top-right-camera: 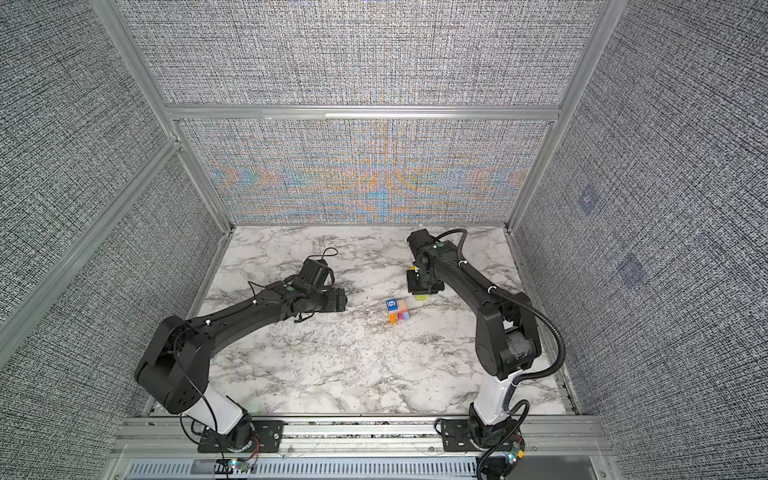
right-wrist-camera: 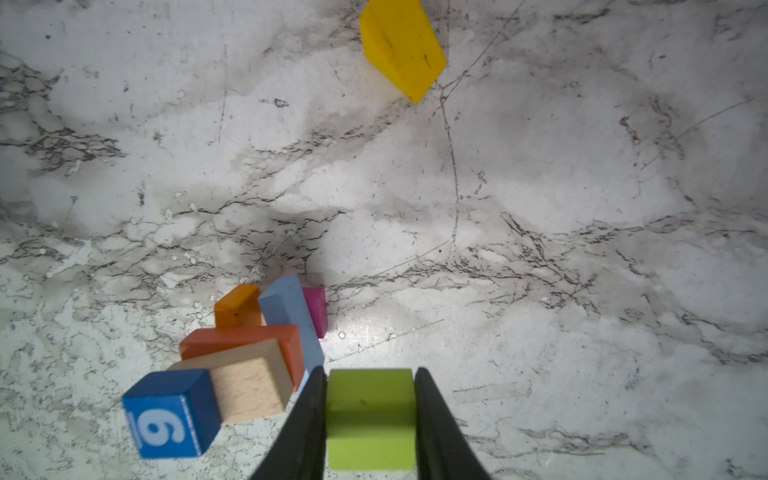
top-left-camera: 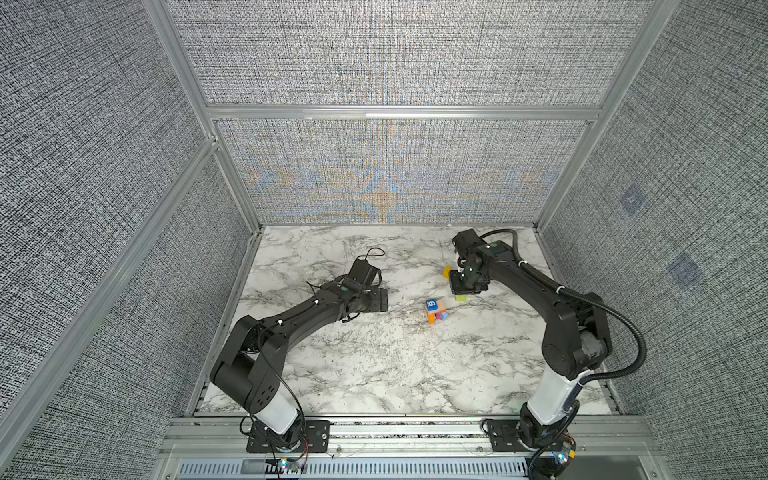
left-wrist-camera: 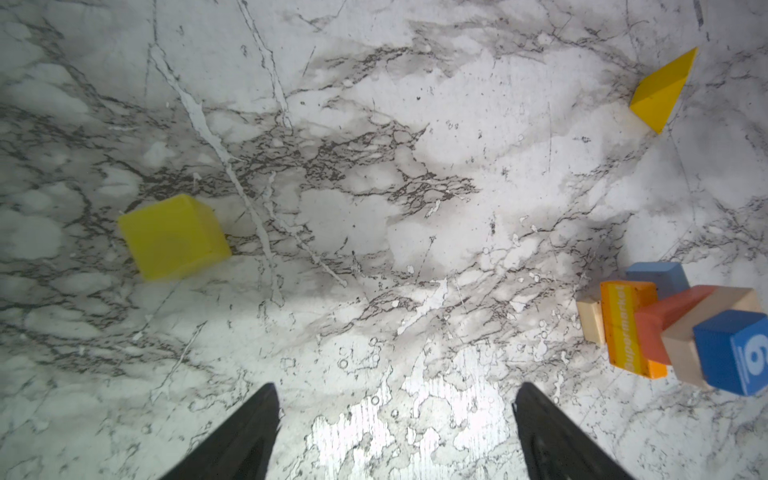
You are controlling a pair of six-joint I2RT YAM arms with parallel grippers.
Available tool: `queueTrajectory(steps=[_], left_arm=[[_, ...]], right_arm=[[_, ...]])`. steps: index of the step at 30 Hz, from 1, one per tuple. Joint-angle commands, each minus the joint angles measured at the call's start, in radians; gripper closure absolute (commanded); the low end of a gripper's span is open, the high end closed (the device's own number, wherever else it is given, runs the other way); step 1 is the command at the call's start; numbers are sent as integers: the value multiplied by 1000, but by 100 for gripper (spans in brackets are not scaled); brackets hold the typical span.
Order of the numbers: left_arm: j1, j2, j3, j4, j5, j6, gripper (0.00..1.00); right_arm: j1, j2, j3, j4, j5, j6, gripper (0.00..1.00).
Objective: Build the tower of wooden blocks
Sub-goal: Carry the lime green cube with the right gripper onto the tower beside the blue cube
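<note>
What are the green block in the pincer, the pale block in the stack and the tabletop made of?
Green block: probably wood under matte lime paint; no grain shows.
Pale block: bare unpainted wood, faint grain visible.
Tabletop: marble pattern, possibly a printed glossy sheet; it glares under the light and carries fine scratches.

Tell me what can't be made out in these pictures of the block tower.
Yellow cube: shows only in the left wrist view; in both top views apparently hidden under the left arm.
Blue 9 block: cut off by the left wrist view's edge.
Magenta block: mostly behind the light blue bar in the right wrist view.
</note>
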Motion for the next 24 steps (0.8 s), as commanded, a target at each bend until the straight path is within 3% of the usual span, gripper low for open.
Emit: queueTrajectory(steps=[1, 24], left_arm=[[1, -18, -10, 2, -2, -7, 11], [1, -48, -49, 9, -14, -11, 10]], right_arm=[[22, 9, 21, -34, -5, 10, 74], [95, 60, 41, -8, -99, 22, 74]])
